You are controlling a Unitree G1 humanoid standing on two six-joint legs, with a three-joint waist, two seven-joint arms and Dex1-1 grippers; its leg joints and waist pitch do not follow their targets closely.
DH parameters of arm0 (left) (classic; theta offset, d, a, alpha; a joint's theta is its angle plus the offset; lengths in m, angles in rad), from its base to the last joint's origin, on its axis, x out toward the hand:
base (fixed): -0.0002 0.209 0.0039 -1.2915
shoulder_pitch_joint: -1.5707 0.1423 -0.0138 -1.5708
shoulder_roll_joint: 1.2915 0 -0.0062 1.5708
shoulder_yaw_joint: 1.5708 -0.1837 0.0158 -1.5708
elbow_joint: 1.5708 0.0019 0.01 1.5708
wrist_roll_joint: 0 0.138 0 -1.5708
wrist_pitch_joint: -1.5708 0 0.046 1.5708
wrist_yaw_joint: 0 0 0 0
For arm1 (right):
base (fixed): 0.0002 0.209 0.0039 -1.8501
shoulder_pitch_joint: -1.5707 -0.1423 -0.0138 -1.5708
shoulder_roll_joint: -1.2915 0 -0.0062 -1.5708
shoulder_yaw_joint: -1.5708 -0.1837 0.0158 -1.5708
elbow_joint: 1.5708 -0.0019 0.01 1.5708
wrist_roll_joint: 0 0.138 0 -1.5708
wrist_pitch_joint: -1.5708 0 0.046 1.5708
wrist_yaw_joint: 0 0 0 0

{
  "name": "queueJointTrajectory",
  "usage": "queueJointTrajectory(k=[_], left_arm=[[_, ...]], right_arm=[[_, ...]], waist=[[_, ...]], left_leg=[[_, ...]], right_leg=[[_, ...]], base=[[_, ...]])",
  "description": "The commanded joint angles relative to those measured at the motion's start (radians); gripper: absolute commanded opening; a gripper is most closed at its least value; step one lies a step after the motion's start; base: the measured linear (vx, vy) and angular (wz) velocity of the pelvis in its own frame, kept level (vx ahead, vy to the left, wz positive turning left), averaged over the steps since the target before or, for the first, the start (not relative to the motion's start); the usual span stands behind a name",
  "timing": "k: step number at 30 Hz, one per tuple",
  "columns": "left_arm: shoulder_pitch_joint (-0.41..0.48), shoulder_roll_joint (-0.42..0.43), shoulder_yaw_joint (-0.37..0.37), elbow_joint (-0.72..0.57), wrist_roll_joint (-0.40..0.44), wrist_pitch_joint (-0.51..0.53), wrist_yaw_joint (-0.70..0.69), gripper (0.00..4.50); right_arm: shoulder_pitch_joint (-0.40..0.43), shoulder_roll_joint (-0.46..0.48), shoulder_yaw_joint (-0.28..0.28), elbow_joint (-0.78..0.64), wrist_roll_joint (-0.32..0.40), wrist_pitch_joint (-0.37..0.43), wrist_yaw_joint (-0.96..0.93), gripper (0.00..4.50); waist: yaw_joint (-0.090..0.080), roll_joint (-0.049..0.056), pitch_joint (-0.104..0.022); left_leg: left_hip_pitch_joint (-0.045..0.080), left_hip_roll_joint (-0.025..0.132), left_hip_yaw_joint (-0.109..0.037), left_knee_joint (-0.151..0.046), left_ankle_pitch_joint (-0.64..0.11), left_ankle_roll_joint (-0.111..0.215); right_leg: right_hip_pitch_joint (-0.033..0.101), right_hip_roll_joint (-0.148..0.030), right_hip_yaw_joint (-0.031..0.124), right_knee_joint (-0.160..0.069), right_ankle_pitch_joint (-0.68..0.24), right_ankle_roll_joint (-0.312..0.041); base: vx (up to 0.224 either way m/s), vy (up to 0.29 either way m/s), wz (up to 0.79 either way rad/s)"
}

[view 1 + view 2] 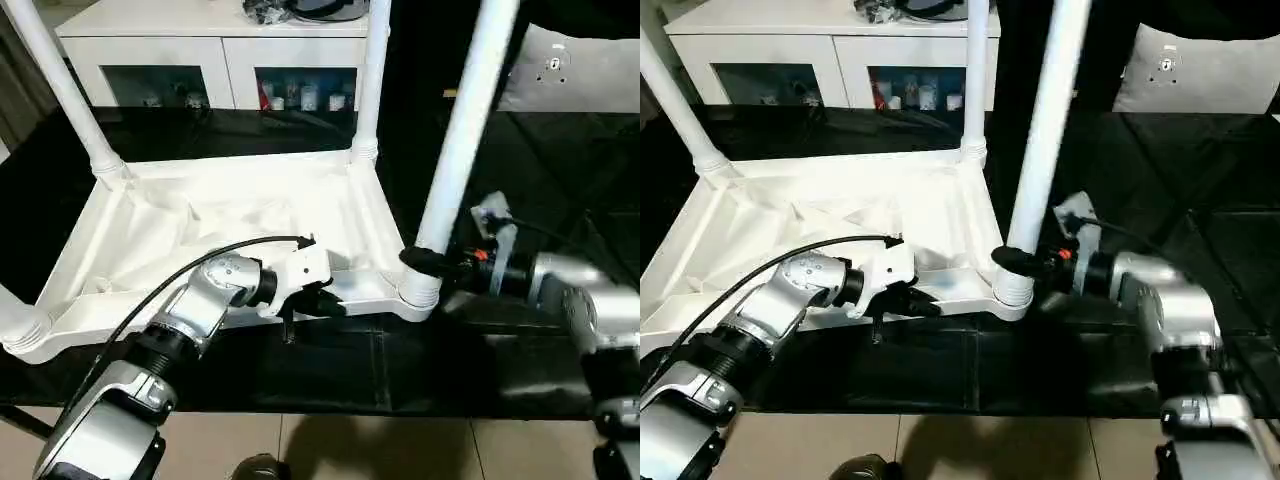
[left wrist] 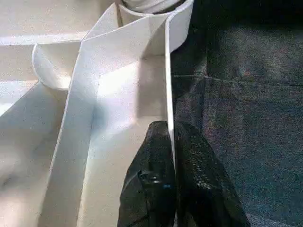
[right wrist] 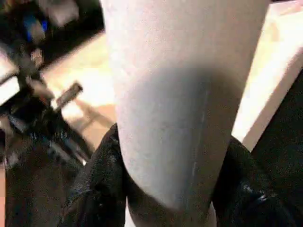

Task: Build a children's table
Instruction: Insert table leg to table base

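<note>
While the children's table [image 1: 230, 225] lies upside down on the black-covered desk [image 1: 380, 370], legs up, the left gripper [image 1: 300, 305] has its fingers [image 2: 156, 184] clenched on the thin near rim. Right gripper [image 1: 425, 262] fingers [image 3: 94, 189] grasp the near-right leg [image 1: 462, 130] just above its corner socket. White cabinet [image 1: 215, 50] behind, tan floor [image 1: 400, 450] in front.

White table leg [image 3: 184, 94] fills the middle — the right hand [image 3: 170, 189] clasps it; fingers [image 3: 97, 184] either side.
</note>
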Motion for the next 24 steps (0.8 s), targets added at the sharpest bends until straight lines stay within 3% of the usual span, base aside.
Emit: queueJointTrajectory(k=[1,3,5,7,8,10,11,16,19,24], left_arm=[[-0.004,-0.012,0.031,-0.050,-0.044,-0.003,0.004,0.00],[-0.004,-0.016,0.038,-0.050,-0.046,0.003,0.008,0.00],[-0.005,-0.018,0.042,-0.046,-0.046,0.004,0.013,0.00],[-0.005,-0.018,0.043,-0.045,-0.046,0.005,0.014,0.00],[-0.004,-0.017,0.045,-0.048,-0.045,0.009,0.013,0.00],[-0.004,-0.016,0.046,-0.048,-0.045,0.010,0.012,0.00],[-0.004,-0.011,0.045,-0.049,-0.041,0.011,0.009,0.00],[-0.005,-0.003,0.041,-0.047,-0.032,0.006,0.004,0.00],[-0.010,0.003,0.036,-0.041,-0.023,-0.002,-0.001,0.00],[-0.024,0.008,0.031,-0.028,-0.017,-0.013,-0.007,0.00]], right_arm=[[0.043,0.018,0.006,0.017,0.002,0.010,-0.018,1.89],[0.083,0.037,-0.012,-0.002,0.017,0.001,-0.025,1.89],[0.131,0.056,-0.031,-0.038,0.033,-0.017,-0.040,1.89],[0.140,0.061,-0.036,-0.047,0.035,-0.022,-0.045,1.89],[0.154,0.063,-0.045,-0.058,0.035,-0.038,-0.057,1.89],[0.159,0.060,-0.045,-0.061,0.025,-0.053,-0.065,1.89],[0.162,0.044,-0.027,-0.067,-0.013,-0.087,-0.081,1.89],[0.165,0.003,0.016,-0.074,-0.074,-0.134,-0.066,1.89],[0.161,-0.044,0.071,-0.091,-0.129,-0.153,-0.034,1.89],[0.140,-0.071,0.136,-0.085,-0.166,-0.174,0.010,1.89]], waist=[[0.001,-0.017,-0.078],[0.001,-0.014,-0.076],[0.003,-0.003,-0.076],[0.002,-0.007,-0.076],[0.003,0.002,-0.077],[0.001,-0.001,-0.076],[0.001,0.004,-0.076],[-0.002,0.003,-0.075],[-0.002,0.003,-0.074],[-0.002,-0.007,-0.074]], left_leg=[[0.026,0.064,-0.023,-0.065,-0.166,0.051],[0.027,0.064,-0.024,-0.068,-0.185,0.046],[0.029,0.065,-0.027,-0.071,-0.202,0.041],[0.028,0.065,-0.026,-0.072,-0.206,0.039],[0.029,0.065,-0.028,-0.073,-0.212,0.035],[0.029,0.065,-0.028,-0.074,-0.223,0.030],[0.030,0.065,-0.028,-0.075,-0.232,0.026],[0.032,0.065,-0.029,-0.077,-0.250,0.018],[0.032,0.065,-0.030,-0.078,-0.254,0.019],[0.031,0.065,-0.028,-0.075,-0.242,0.035]], right_leg=[[0.046,-0.085,0.043,-0.075,-0.183,-0.216],[0.046,-0.085,0.043,-0.077,-0.190,-0.212],[0.045,-0.085,0.043,-0.080,-0.207,-0.204],[0.046,-0.085,0.043,-0.081,-0.208,-0.201],[0.045,-0.085,0.043,-0.081,-0.212,-0.202],[0.045,-0.085,0.043,-0.083,-0.212,-0.203],[0.043,-0.084,0.043,-0.084,-0.217,-0.202],[0.045,-0.084,0.043,-0.085,-0.216,-0.198],[0.045,-0.083,0.043,-0.085,-0.220,-0.197],[0.046,-0.085,0.044,-0.085,-0.223,-0.201]], base=[[0.000,0.000,0.00],[0.000,0.000,0.00],[0.000,0.000,0.00],[0.000,0.000,0.00],[0.000,0.000,0.00],[0.000,0.000,0.00],[0.000,0.000,0.00],[0.000,0.000,0.00],[0.000,0.000,0.00],[0.000,0.000,0.00]])
